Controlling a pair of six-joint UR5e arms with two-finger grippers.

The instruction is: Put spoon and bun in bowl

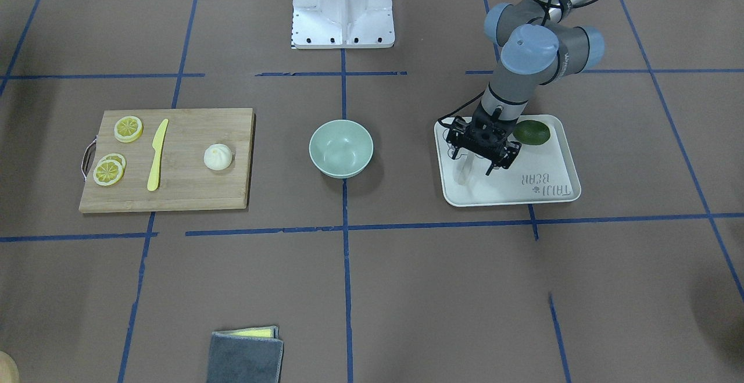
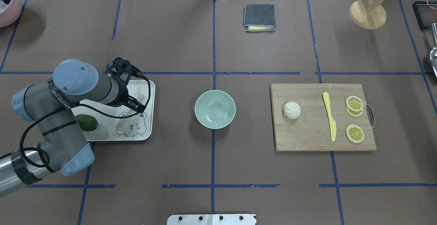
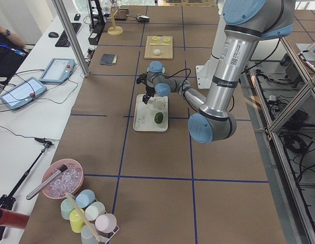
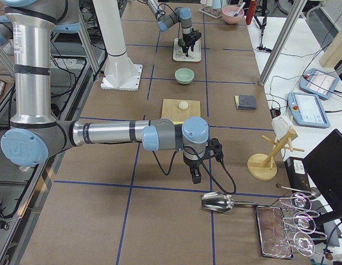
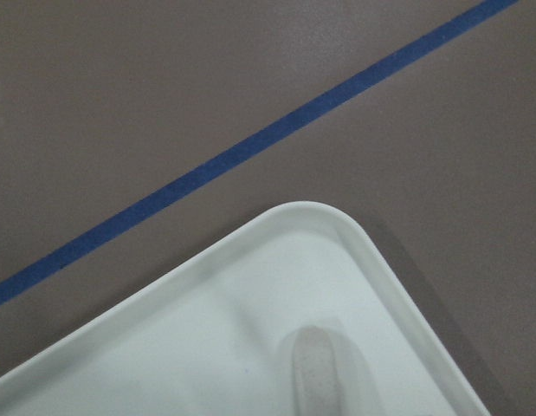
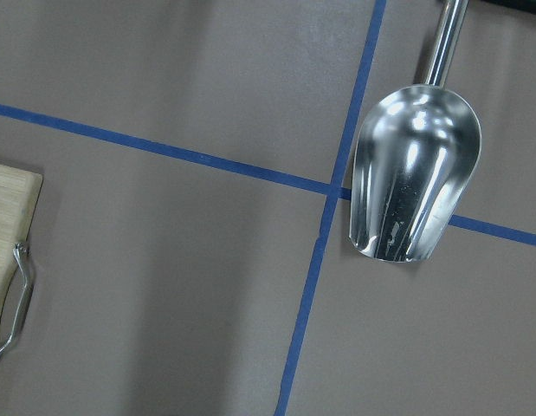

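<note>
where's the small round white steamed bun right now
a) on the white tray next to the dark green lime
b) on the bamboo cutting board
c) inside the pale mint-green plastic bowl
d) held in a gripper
b: the small round white steamed bun sits on the bamboo cutting board, left of the yellow plastic knife in the overhead view, and the pale mint-green plastic bowl is empty.

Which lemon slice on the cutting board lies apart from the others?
The lone lemon slice, lowest in the overhead view, beside the yellow knife; the other two slices overlap each other.
</note>
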